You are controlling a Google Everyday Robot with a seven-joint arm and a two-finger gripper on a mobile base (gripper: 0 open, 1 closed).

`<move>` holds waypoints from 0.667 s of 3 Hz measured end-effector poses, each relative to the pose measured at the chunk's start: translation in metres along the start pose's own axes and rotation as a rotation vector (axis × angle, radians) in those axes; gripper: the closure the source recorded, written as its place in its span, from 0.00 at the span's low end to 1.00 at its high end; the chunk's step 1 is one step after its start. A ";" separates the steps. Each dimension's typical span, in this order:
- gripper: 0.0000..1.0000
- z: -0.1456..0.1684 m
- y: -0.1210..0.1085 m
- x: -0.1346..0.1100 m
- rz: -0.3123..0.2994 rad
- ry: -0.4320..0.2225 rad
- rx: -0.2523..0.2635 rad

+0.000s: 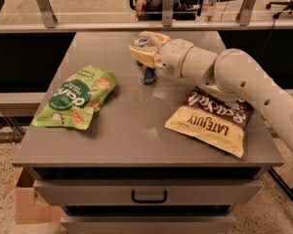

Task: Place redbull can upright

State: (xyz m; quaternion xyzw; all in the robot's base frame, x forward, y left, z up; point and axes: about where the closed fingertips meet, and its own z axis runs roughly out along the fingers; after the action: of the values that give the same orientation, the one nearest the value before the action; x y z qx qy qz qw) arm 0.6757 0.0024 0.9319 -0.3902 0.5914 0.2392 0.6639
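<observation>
Single high view from the counter's (136, 135) front edge.
It looks down and across at close range; the claw (145, 53), opening around the redbull can (147, 74), sits above centre.

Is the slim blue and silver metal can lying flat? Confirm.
No: the can is upright, the gripper opening around its upper half above the grey table.

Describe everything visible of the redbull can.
The redbull can is a slim metal can, blue and silver, with a silver top. It stands upright near the middle back of the grey table, its base on or just above the surface. The gripper is opening around its upper half, hiding much of it. Nothing else touches it.
</observation>
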 end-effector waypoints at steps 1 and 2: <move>0.51 0.000 -0.001 -0.003 0.000 0.000 0.000; 0.20 0.000 -0.002 -0.006 0.000 0.000 0.004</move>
State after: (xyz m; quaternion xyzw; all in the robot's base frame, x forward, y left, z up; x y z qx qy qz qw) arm 0.6757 0.0024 0.9383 -0.3889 0.5921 0.2380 0.6645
